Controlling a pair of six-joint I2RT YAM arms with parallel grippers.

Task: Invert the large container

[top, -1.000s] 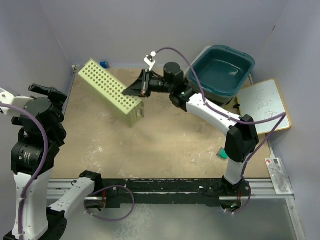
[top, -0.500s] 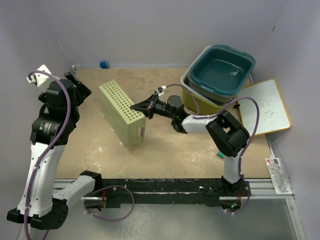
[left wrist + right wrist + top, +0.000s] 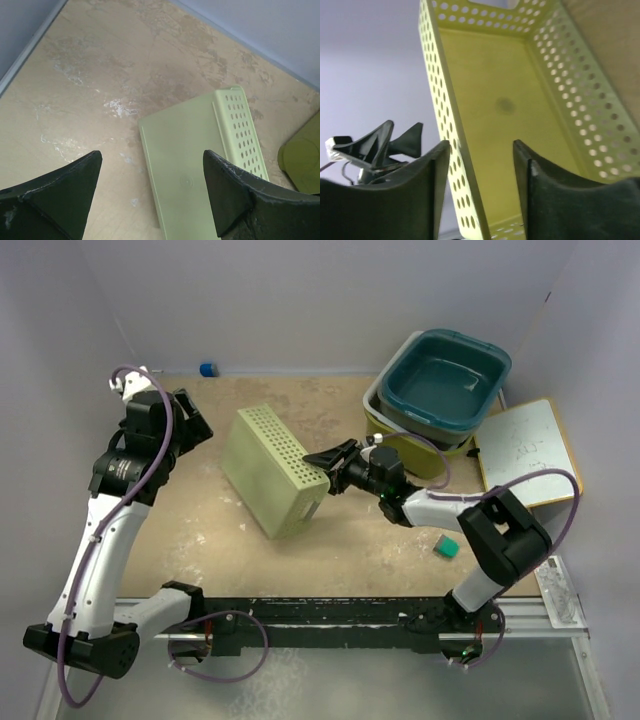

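My right gripper (image 3: pixel 318 472) has its fingers (image 3: pixel 427 195) spread, not pinching. One perforated long wall of the pale-green perforated plastic box (image 3: pixel 275 470) runs between them, and the gap is wider than the wall. Whether either finger touches that wall I cannot tell. The box is tipped up on its side in the middle of the tan tabletop (image 3: pixel 330 540), with its open mouth towards my right wrist and its plain base facing the other way.

My left gripper (image 3: pixel 190 420) is spread wide and holds nothing. It hangs above the table to the left of the box, looking down on the plain base (image 3: pixel 185 170).

A glossy olive-green plastic bin with rounded corners is at the back right of the table. It sits mouth up, with a dark teal plastic tub (image 3: pixel 445 375) nested in it. It is apart from both of my grippers. A white board with a wooden frame (image 3: pixel 525 450) lies to its right, and a small teal block (image 3: pixel 447 547) sits near my right forearm.
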